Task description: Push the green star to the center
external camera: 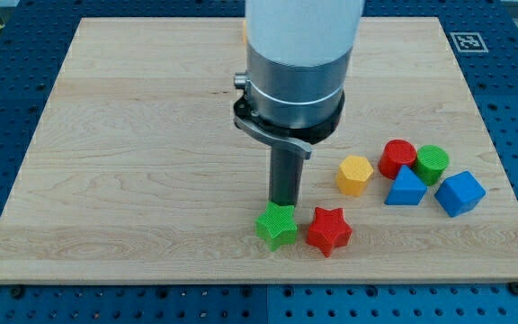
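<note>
The green star (277,226) lies on the wooden board (133,135) near the view's bottom, a little right of the middle. My tip (282,204) stands right at the star's upper edge, touching or almost touching it. A red star (328,230) lies just right of the green star, nearly touching it.
At the view's right lie a yellow hexagon block (355,175), a red cylinder (397,158), a green cylinder (432,164), a blue triangular block (406,188) and a blue cube (459,193). An orange block (244,31) peeks out behind the arm's body at the top.
</note>
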